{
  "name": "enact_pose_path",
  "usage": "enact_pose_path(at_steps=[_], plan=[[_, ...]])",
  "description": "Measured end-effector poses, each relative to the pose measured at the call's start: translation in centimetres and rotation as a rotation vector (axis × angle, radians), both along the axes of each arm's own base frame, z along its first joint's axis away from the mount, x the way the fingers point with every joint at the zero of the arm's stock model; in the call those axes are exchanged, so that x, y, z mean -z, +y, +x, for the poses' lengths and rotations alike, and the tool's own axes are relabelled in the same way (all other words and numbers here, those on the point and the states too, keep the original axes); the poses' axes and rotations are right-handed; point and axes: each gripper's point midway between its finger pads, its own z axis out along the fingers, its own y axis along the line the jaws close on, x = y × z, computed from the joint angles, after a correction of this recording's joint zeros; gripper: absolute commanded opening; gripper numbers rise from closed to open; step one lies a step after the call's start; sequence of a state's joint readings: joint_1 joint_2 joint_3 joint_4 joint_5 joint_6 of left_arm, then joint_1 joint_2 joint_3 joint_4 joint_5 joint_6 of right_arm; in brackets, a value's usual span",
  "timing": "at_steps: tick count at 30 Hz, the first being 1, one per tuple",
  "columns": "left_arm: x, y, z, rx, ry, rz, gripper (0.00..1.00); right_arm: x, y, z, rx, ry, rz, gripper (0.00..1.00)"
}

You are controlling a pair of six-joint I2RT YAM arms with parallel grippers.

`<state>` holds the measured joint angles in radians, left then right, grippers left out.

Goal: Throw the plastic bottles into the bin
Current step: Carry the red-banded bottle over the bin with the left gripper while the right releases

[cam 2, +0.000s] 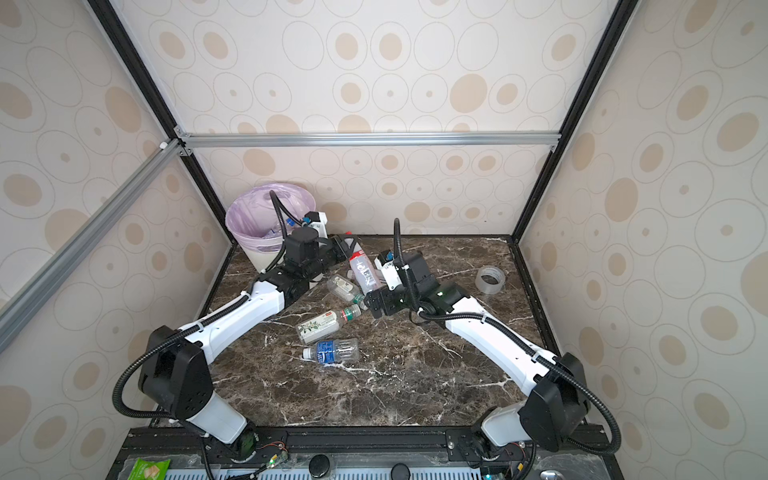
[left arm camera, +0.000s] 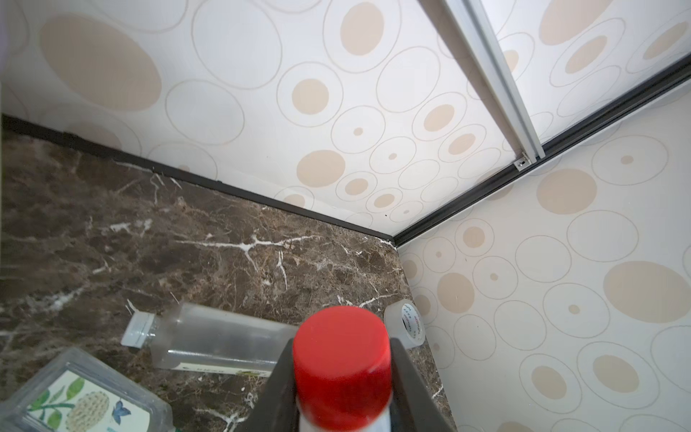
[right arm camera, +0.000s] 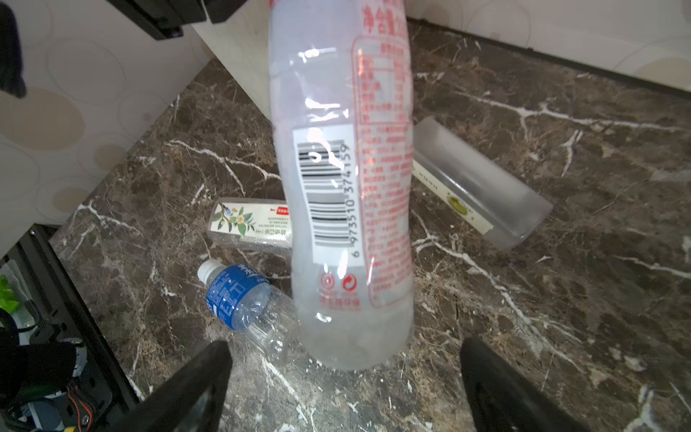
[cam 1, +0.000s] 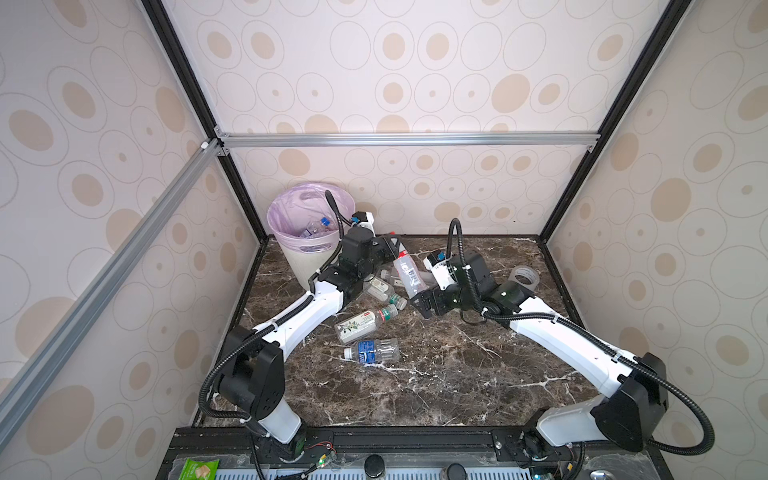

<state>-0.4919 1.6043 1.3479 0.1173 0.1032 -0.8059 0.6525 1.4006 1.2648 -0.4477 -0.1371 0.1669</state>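
Directions are read in both top views, with 12 o'clock at the rear wall.

1. Blue-label bottle [cam 1: 372,351]: lies on the marble bench [cam 1: 436,374] just toward 7 o'clock of centre, with its white cap toward 9 o'clock.
2. Green-capped floral-label bottle [cam 1: 361,324]: lies just beyond item 1, cap toward 2 o'clock. A second floral-label bottle [cam 1: 380,289] lies beyond it.
3. Right end effector [right arm camera: 344,344]: released. Both fingers [right arm camera: 209,374] stand wide apart on either side of the base of the red-capped bottle [right arm camera: 344,187]. A visible gap remains on each side.
4. Left end effector [left arm camera: 342,374]: clenched on the red-capped bottle just below its cap. The bottle is tilted, cap toward 11 o'clock and base toward 5 o'clock.
5. Frosted clear bottle [left arm camera: 217,340]: lies on the bench beneath the held bottle.
6. Clear tape roll [cam 1: 523,279]: stands at 2 o'clock, well apart from the bottles.
7. Bin [cam 1: 299,257]: stands in the 11 o'clock corner, lined with a lilac bag. Several clear bottles [cam 1: 318,226] lie inside.
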Motion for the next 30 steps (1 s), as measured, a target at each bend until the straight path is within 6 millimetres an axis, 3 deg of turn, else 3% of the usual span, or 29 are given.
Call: enact_pose_path(at_steps=[9, 13, 16, 20, 30], plan=[[-9.6, 3.8, 1.2, -0.105, -0.150, 0.109, 0.26, -6.8, 1.1, 1.0, 0.003, -0.144, 0.154, 1.00], [-14.8, 7.0, 1.4, -0.185, -0.238, 0.139, 0.26, -9.8, 1.9, 1.1, -0.018, -0.192, 0.227, 1.00], [-17.5, 9.6, 1.4, -0.251, -0.280, 0.169, 0.26, -11.7, 2.5, 1.2, -0.038, -0.221, 0.275, 1.00], [-19.3, 12.7, 1.5, -0.326, -0.310, 0.215, 0.26, -13.8, 3.4, 1.5, -0.063, -0.254, 0.330, 1.00], [-19.5, 18.7, 2.0, -0.451, -0.298, 0.334, 0.26, -18.0, 4.7, 1.5, -0.110, -0.339, 0.440, 1.00]])
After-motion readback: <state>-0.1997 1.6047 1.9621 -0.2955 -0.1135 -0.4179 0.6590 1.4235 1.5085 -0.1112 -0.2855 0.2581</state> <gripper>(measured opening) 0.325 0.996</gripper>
